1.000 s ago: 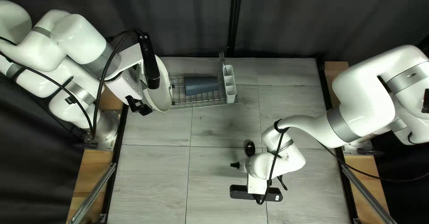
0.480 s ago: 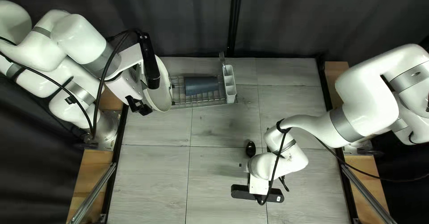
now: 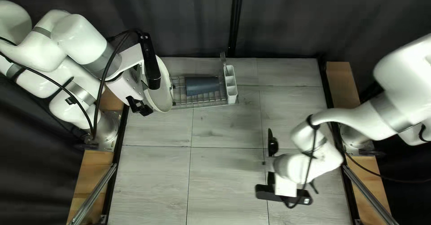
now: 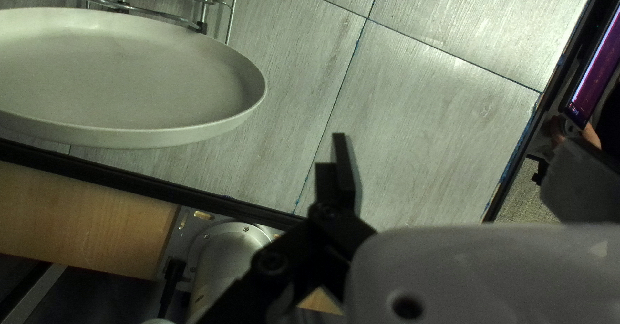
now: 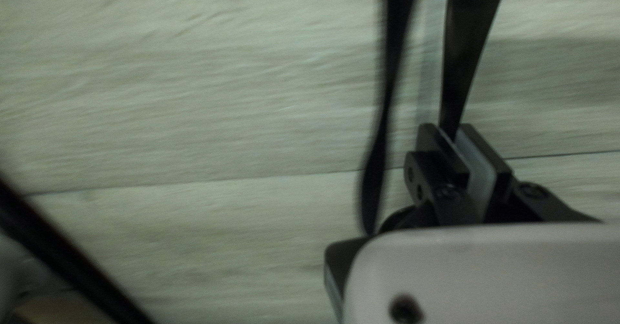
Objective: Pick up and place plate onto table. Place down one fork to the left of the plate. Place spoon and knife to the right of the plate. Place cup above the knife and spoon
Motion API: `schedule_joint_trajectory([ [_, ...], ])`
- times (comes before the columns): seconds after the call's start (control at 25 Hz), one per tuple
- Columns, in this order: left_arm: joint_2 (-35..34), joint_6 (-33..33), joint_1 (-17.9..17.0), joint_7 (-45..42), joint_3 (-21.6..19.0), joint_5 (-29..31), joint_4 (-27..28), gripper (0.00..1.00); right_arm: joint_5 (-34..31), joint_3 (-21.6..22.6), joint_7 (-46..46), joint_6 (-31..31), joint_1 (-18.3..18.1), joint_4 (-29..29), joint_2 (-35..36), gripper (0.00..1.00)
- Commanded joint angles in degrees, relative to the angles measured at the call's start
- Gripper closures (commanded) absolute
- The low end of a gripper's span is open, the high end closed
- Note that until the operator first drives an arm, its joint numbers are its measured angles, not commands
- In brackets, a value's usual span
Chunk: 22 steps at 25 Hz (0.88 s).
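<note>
My left gripper (image 3: 140, 106) hangs by the white plate (image 3: 162, 88), which stands on edge at the drying rack's left end. The left wrist view shows my left gripper (image 4: 452, 143) open, apart from the plate (image 4: 129, 72). At the right of the top left view is my right gripper (image 3: 285, 186), its fingers hidden under the arm; the black spoon's bowl (image 3: 273, 147) peeks out. In its wrist view my right gripper (image 5: 455, 130) is shut on the spoon's handle (image 5: 466, 46); a black knife (image 5: 387, 98) lies beside it. The dark cup (image 3: 202, 86) lies in the rack.
The wire rack (image 3: 206, 103) holds a white caddy (image 3: 230, 88) with a metal fork (image 3: 223, 59) at its far end. A person's hand (image 4: 590, 136) and a screen (image 4: 597, 69) show beyond the table edge in the left wrist view.
My right arm has moved right, and the spoon bowl went with it. More of the knife on the table now shows. My left arm and the plate have not moved.
</note>
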Motion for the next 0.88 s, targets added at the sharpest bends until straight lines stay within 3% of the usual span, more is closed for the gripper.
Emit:
schedule_joint_trajectory([
  [0.04,0.0,0.0,0.0,0.0,0.0,0.0,0.0,0.00,-0.8,-0.2,0.4,-3.2,-0.2,-2.0,1.3,1.00],
  [0.56,0.0,0.0,0.0,0.0,0.0,0.0,0.0,0.00,-1.9,-1.1,-1.3,-7.5,-1.2,-2.3,4.5,1.00],
  [0.6,0.0,0.0,0.0,0.0,0.0,0.0,0.0,0.00,-1.9,-1.2,-1.4,-7.6,-1.2,-2.3,4.6,0.68],
  [0.64,0.0,0.0,0.0,0.0,0.0,0.0,0.0,0.00,-2.0,-1.3,-1.3,-7.4,-1.3,-2.3,4.4,0.00],
  [0.72,0.0,0.0,0.0,0.0,0.0,0.0,0.0,0.00,-2.0,-1.3,-0.9,-5.6,-1.3,-2.2,2.7,0.00],
  [0.88,0.0,0.0,0.0,0.0,0.0,0.0,0.0,0.00,-2.5,-1.0,0.4,3.6,-1.4,-0.4,-4.2,0.00],
])
